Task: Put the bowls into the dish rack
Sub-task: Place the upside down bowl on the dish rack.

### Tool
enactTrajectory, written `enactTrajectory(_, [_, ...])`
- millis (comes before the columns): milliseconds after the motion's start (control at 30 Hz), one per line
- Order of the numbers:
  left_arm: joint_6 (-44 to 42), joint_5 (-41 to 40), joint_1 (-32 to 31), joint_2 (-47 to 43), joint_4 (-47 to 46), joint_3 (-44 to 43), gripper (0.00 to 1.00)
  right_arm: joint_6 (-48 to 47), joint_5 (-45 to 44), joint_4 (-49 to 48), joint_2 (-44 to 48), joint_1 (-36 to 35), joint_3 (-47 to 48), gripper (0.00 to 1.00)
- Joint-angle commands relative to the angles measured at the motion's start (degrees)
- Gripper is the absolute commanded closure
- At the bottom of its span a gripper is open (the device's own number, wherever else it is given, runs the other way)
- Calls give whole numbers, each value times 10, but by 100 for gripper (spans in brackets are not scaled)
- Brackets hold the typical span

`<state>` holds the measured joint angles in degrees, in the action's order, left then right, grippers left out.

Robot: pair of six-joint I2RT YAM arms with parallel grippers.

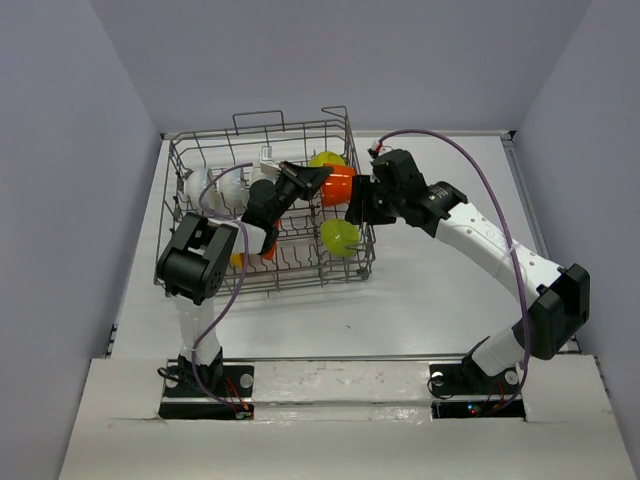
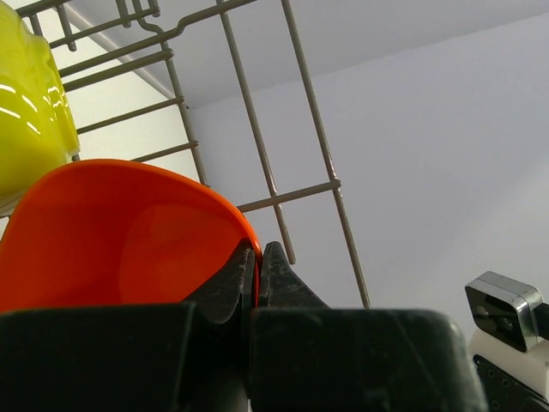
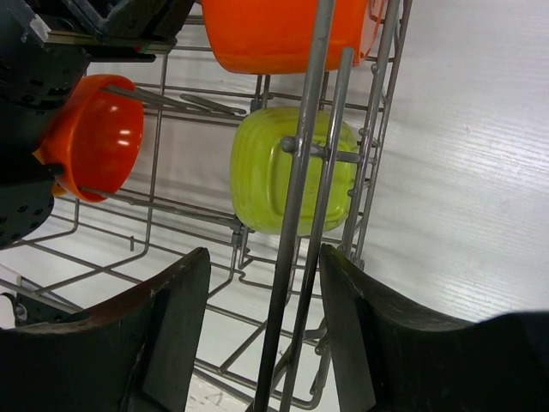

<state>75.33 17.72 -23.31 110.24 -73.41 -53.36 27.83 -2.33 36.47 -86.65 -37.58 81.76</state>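
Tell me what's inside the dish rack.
White bowls at left, near lime green bowl, far lime green bowl, a red-orange bowl, and the orange bowl pinched by the left end effector. The left arm covers whatever lies beneath.

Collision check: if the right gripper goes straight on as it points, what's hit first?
Likely the dish rack side wires, which stand between the open right gripper fingers. The lime green bowl sits behind them.

The left arm and right arm share one build: glossy white link shells between bulky matte black joint housings. Each rises from a flat black base plate showing a tiny red light. A thin purple cable loops loosely from the base plate outward. Farthest from the base plate, the jaws are black, smooth and tapered
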Motion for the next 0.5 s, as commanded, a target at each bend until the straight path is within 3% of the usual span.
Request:
enactTrajectory(0, [3,-3,-8,5,-241,-24,100,-9,-10,-12,1,-5,7,41])
enactTrajectory(467, [-4,-15,-10,-2,-229,-12,97,-9,-11,-13,2,-5,4,41])
